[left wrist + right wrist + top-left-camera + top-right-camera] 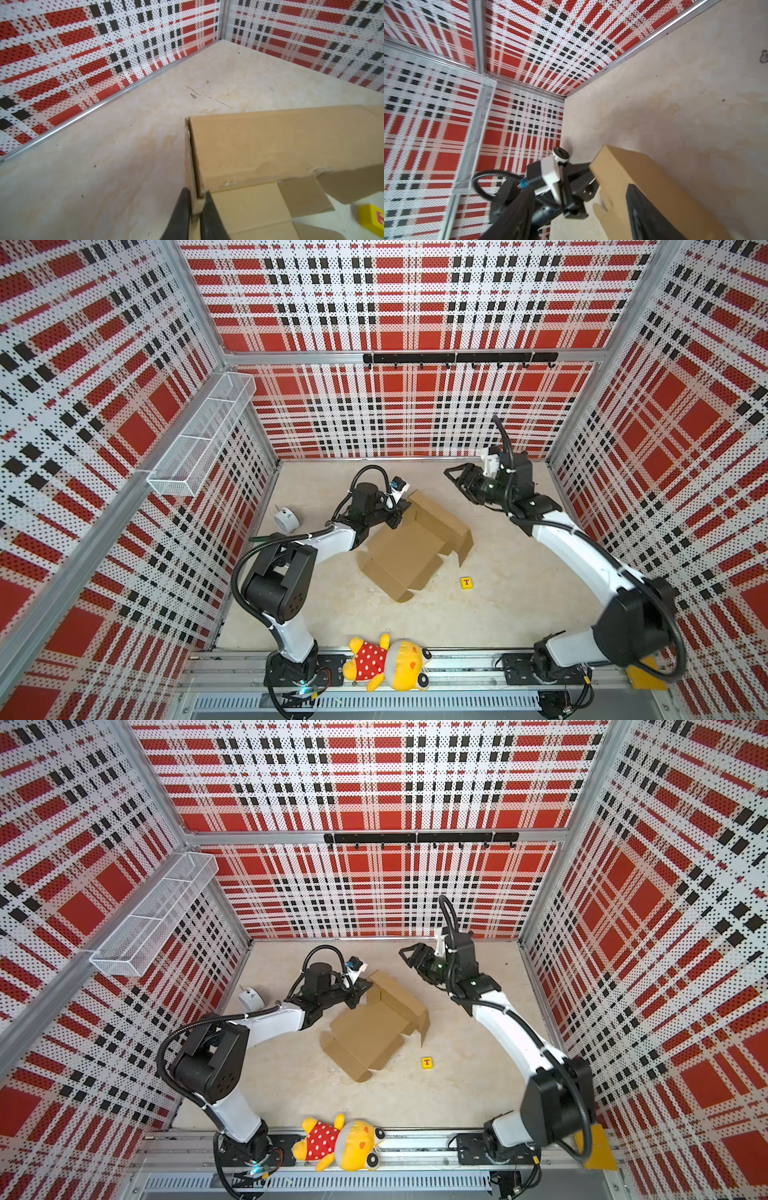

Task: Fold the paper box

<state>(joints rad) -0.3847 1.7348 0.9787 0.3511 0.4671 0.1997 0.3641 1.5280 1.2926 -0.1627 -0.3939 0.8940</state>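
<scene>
The paper box [411, 556] lies half-folded mid-counter [519, 614]. The left arm reaches low, and its end effector [196, 202] pinches the box's upright wall corner. The right end effector [454, 481] hangs raised nearby, spread and empty. A yellow block [467, 583] reads "T".

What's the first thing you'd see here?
Red plaid walls all around. In the middle lies a half-folded brown box, its far-left corner pinched by the left gripper, while the right gripper hangs open off to its far right. A yellow plush toy lies at the front edge.
</scene>
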